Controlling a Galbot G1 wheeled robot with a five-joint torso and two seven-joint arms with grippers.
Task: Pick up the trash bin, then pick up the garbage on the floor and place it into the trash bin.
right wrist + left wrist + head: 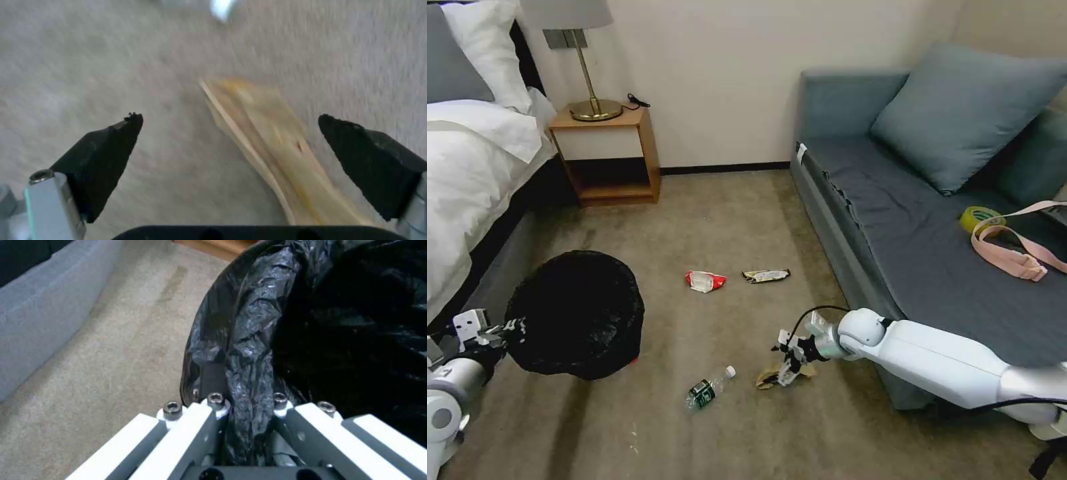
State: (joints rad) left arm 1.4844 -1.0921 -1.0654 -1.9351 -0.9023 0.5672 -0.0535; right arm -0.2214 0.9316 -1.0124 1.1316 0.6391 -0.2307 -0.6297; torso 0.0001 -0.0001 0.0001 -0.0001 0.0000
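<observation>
Brown paper [271, 146] blurred; bottle cap [221, 8] edge-cropped.

At far left we see a bed [467, 153] with white linen and pillows. Beside it, against the far wall, a wooden nightstand [607, 157] carries a brass lamp [587, 60] and a black cable [637, 102]. On the right a grey-blue sofa [907, 227] holds a large cushion [960, 113], a yellow tape roll [980, 217] and a pink strap [1014, 257] touching that roll. Beige carpet [714, 213] covers the floor.
</observation>
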